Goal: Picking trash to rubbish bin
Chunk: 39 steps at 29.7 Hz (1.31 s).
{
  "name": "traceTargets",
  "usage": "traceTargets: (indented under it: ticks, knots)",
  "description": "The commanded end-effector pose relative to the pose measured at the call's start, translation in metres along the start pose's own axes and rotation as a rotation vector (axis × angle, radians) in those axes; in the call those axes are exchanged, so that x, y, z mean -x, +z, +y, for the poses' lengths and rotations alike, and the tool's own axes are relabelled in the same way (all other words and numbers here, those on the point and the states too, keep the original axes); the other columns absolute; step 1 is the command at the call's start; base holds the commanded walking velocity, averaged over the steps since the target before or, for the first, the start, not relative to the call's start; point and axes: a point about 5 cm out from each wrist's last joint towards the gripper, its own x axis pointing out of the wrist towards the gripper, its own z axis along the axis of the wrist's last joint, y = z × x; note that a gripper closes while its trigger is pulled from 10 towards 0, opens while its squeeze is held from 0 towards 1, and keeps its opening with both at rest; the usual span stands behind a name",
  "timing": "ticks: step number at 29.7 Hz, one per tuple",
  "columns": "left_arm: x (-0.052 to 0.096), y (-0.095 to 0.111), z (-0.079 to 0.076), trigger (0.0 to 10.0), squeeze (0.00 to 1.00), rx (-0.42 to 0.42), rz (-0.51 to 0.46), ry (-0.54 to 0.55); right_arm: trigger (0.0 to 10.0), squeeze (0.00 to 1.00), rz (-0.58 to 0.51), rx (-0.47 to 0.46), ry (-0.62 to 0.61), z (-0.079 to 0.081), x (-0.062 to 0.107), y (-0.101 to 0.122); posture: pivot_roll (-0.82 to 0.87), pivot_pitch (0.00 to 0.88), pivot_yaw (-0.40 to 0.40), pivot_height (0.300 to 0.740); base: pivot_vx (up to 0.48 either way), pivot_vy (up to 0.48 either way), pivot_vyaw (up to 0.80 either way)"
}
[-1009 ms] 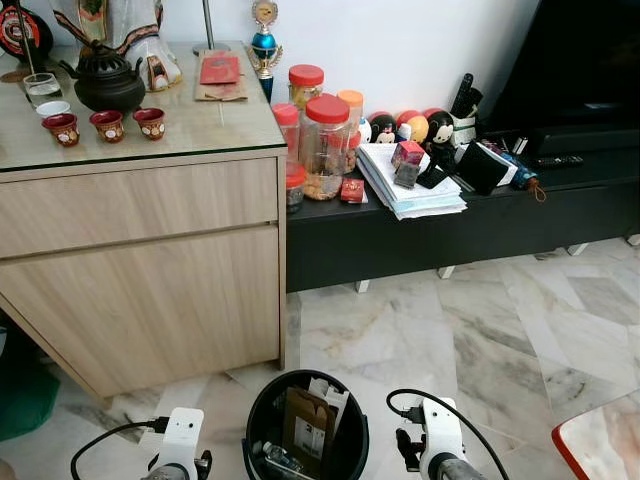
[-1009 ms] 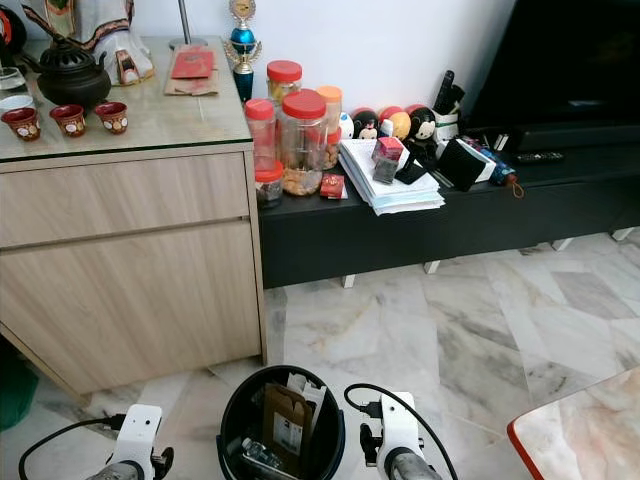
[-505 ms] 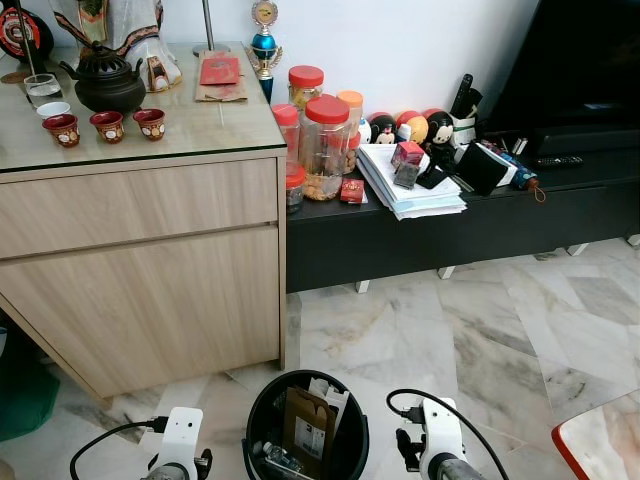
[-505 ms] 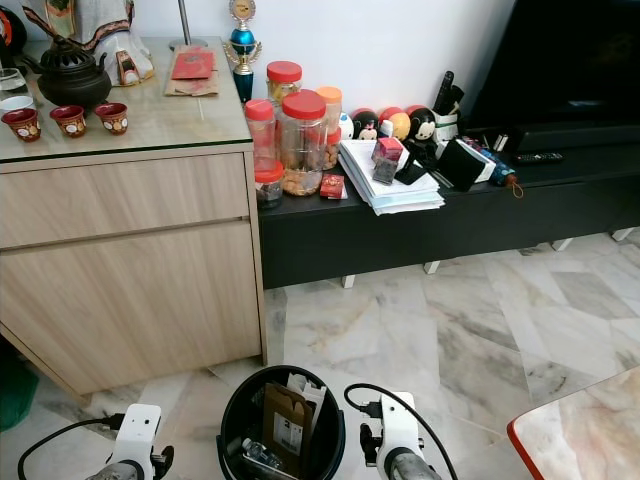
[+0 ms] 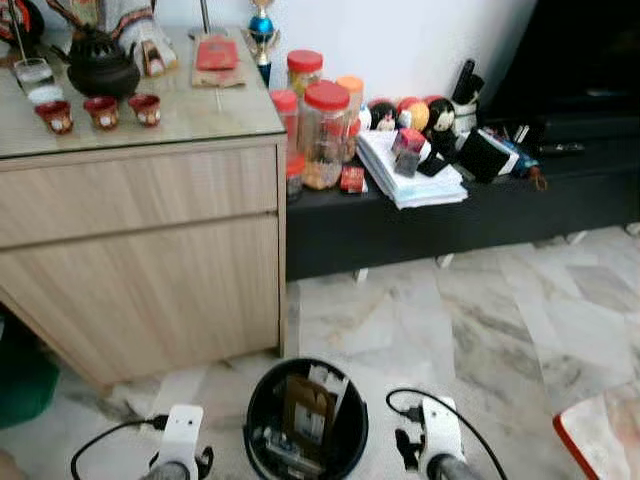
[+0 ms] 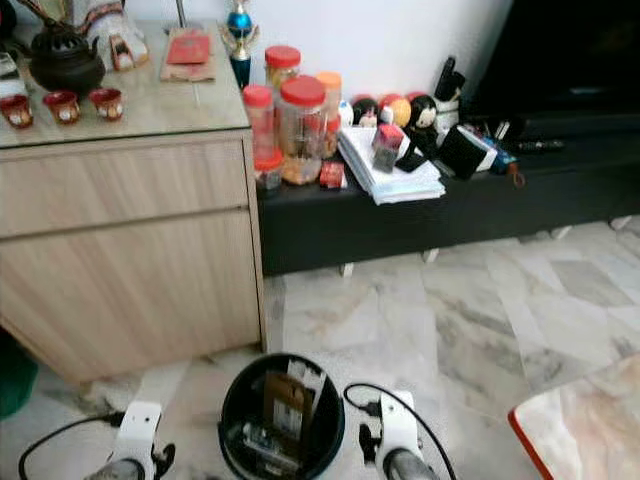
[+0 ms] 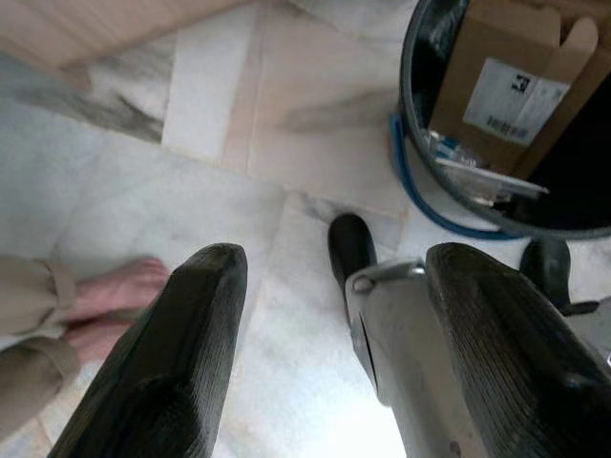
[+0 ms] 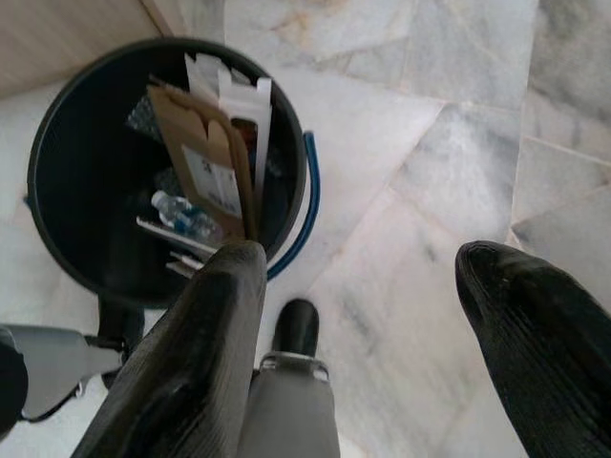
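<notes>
— Why did the arms hang so low?

— Hard to say, but they were moving. The left pincer (image 7: 325,353) and right pincer (image 8: 368,343) were both spread wide with nothing between the fingers, pointing at the marble floor (image 5: 480,320).

— And the rubbish bin (image 5: 306,422)?

— Between the arms, round and black, already holding a brown carton (image 8: 205,162) and a plastic bottle (image 8: 181,218).

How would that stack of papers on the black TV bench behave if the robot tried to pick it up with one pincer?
The stack of papers would probably sag and fan apart, since it looks like loose sheets with uneven edges. The small red-topped box lying on it would likely slide off if the stack tilts. It overhangs the black bench edge slightly, so a push might spill sheets onto the floor.
</notes>
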Motion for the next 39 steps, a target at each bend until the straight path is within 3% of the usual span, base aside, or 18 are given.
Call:
traceTargets:
  ticks: [1, 39]
  knots:
    - [0.0009, -0.0040, -0.0011, 10.0, 0.00, 0.006, 0.006, -0.004, 10.0, 0.00, 0.014, -0.018, -0.007, -0.0004, 0.0007, -0.0041, 0.12, 0.062, -0.084, 0.740, -0.322, 0.000, 0.00]
    - [0.0010, -0.0045, -0.0030, 10.0, 0.00, 0.010, 0.004, -0.009, 10.0, 0.00, 0.015, -0.020, -0.002, 0.0011, 0.0008, -0.0049, 0.11, 0.071, -0.089, 0.740, -0.319, 0.000, 0.00]
